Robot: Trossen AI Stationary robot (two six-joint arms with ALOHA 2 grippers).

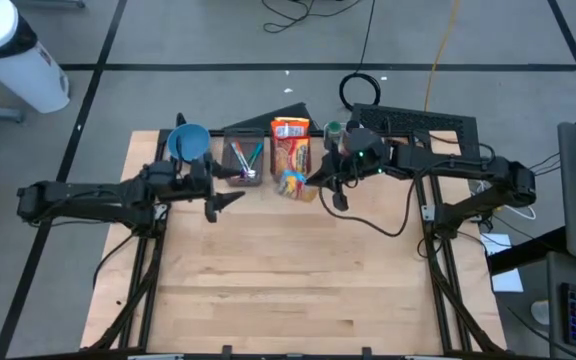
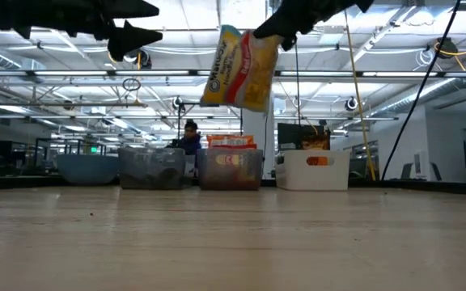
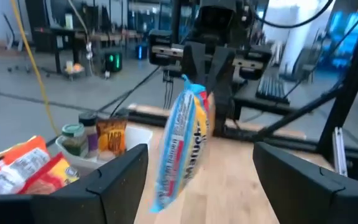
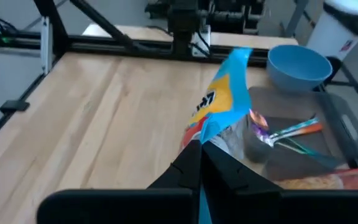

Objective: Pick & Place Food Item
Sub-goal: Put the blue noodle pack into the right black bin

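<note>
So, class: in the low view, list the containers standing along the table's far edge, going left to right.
blue bowl → grey bin → clear bin of orange packets → white bin

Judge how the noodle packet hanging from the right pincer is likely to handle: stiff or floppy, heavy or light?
The noodle packet hangs tilted from the right pincer, pinched at one edge, so probably light. It keeps its flat shape, suggesting stiff contents in a crinkly, possibly slippery wrapper.

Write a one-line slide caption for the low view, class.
Right pincer lifts a ramen packet high above the table; open left pincer waits alongside.
</note>
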